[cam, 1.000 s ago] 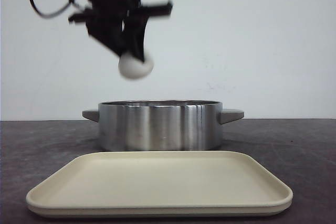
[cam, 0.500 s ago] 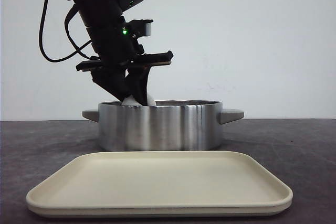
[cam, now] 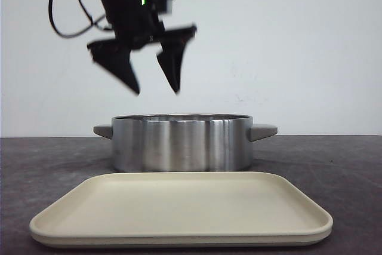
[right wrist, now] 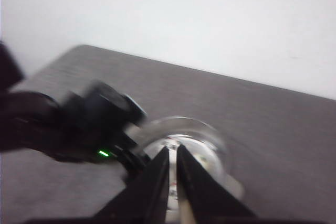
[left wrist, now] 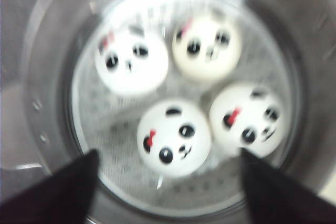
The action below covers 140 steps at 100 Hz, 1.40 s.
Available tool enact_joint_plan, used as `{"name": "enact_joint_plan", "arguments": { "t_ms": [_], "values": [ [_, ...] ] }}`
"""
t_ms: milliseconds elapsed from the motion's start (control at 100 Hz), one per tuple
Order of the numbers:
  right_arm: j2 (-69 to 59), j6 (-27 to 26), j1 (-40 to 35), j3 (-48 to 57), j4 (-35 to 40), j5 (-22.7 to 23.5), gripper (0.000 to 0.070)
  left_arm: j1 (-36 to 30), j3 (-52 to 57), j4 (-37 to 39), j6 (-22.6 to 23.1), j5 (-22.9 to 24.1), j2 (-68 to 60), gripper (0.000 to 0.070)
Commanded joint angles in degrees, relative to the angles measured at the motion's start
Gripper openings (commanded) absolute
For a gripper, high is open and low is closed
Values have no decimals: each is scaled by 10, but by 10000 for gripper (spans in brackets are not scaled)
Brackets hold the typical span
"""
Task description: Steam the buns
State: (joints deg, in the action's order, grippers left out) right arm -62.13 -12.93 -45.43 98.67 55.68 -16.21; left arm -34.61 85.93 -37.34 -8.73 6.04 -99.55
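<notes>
Buns point(left wrist: 173, 138), all four, lying inside the steel pot point(cam: 182, 143) on its perforated steamer floor, faces up, directly below the left gripper point(cam: 154, 91), whose fingers point(cam: 171, 64) hang spread and empty above the pot's left half. Round shapes, so no long axis to line up with; nearest bun sitting between the two fingertips in the left wrist view. Right gripper point(right wrist: 173, 195) pressed nearly together, holding something thin and pale, farther above the pot; tray point(cam: 179, 210) in front bare.

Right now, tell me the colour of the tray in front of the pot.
The tray is plain cream-beige, without pattern; the front view shows it best.
</notes>
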Motion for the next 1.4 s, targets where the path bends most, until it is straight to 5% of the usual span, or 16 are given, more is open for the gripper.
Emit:
{"name": "enact_joint_plan", "arguments": {
  "t_ms": [0, 70, 290, 720, 1390],
  "values": [
    [-3, 22, -6, 3, 2, -26, 17, -3, 14, 12, -25, 1, 35, 132],
    [1, 32, -6, -7, 8, -46, 17, -3, 14, 23, -40, 1, 77, 0],
    [59, 36, -6, -116, -50, -64, 17, -5, -1, 24, -40, 1, 222, 0],
    [280, 16, -6, -504, -428, -33, 17, -8, -274, 32, -51, 2, 542, 0],
    [286, 18, -5, -511, -436, -33, 17, -8, -348, 26, -73, 1, 626, 0]
  ]
}}
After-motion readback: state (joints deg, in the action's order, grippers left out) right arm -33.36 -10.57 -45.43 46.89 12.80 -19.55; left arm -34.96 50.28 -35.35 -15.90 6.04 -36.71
